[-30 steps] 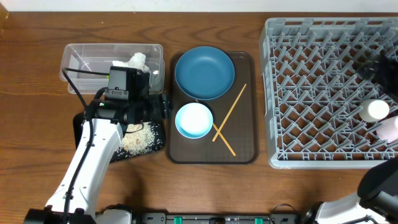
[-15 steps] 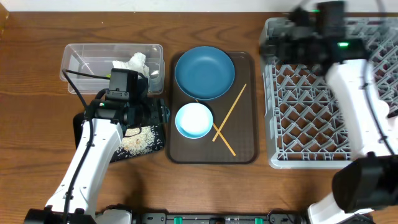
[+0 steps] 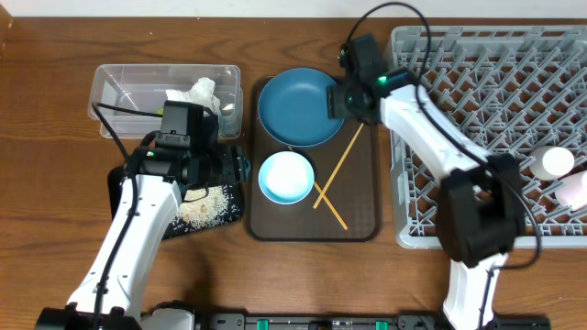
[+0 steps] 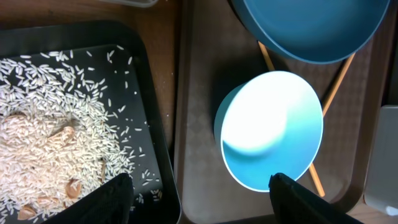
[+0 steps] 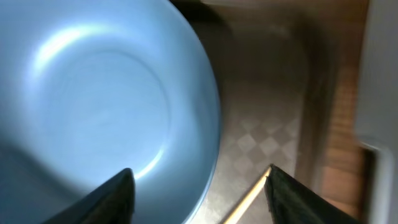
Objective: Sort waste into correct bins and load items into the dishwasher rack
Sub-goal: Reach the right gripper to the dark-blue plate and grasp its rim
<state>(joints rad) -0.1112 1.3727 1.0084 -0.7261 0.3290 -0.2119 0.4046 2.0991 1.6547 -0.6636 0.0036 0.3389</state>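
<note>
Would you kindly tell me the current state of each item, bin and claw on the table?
Blue dish: upright, empty, on brown serving tray.
Pale-blue bowl: upright, empty, same tray.
Chopsticks: crossed, flat on that tray.
Clear tub: holds crumpled tissue.
Black tray: holds rice grains.
Dishwasher rack: holds pale cup and pink cup at right edge.
Left claw: open, empty.
Right claw: open, over blue dish's rim.

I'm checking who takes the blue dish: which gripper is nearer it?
Right. The right gripper hangs over the dish at its right rim; the left gripper is off to its left, beside the small bowl.
</note>
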